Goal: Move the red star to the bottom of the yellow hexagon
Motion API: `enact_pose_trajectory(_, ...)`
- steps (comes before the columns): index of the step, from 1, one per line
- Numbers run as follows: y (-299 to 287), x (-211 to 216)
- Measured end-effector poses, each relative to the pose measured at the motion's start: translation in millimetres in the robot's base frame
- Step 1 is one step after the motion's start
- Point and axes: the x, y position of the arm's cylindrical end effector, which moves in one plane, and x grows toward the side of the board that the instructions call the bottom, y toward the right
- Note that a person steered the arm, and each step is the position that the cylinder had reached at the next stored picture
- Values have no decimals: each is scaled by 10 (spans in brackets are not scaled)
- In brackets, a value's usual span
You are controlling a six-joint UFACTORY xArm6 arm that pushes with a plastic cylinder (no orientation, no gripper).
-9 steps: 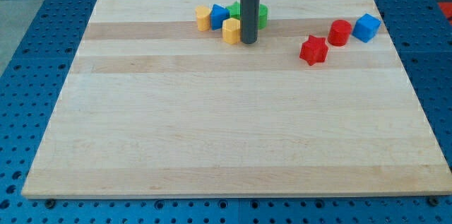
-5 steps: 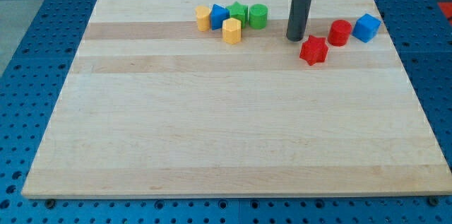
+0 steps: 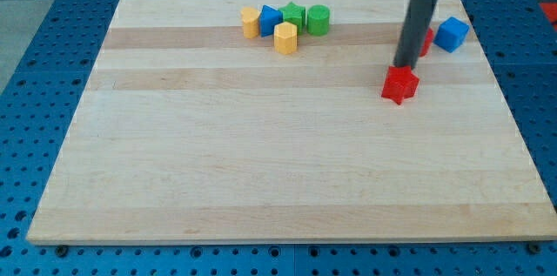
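Observation:
The red star (image 3: 399,84) lies on the wooden board (image 3: 261,163) at the view's right. My tip (image 3: 405,67) stands just above it in the view, touching or nearly touching its upper edge. The yellow hexagon (image 3: 285,38) sits near the view's top, about midway across, far to the left of the star. The rod hides most of a red cylinder (image 3: 426,41) behind it.
A yellow block (image 3: 251,23), a blue block (image 3: 271,20), a green star (image 3: 294,16) and a green cylinder (image 3: 318,20) cluster above the hexagon. A blue cube (image 3: 452,34) sits at the view's top right near the board's edge.
My tip has moved right from beside the yellow hexagon to above the red star. The star has shifted right and down the view by a small amount.

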Motion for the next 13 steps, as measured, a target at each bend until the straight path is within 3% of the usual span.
enact_pose_trajectory(1,117,48)
enact_pose_trajectory(2,171,412)
enact_pose_trajectory(4,-29,482)
enact_pose_trajectory(8,-1416,290)
enact_pose_trajectory(9,-943,290)
enact_pose_trajectory(10,-856,371)
enact_pose_trajectory(11,-984,869)
enact_pose_trajectory(13,-1369,1140)
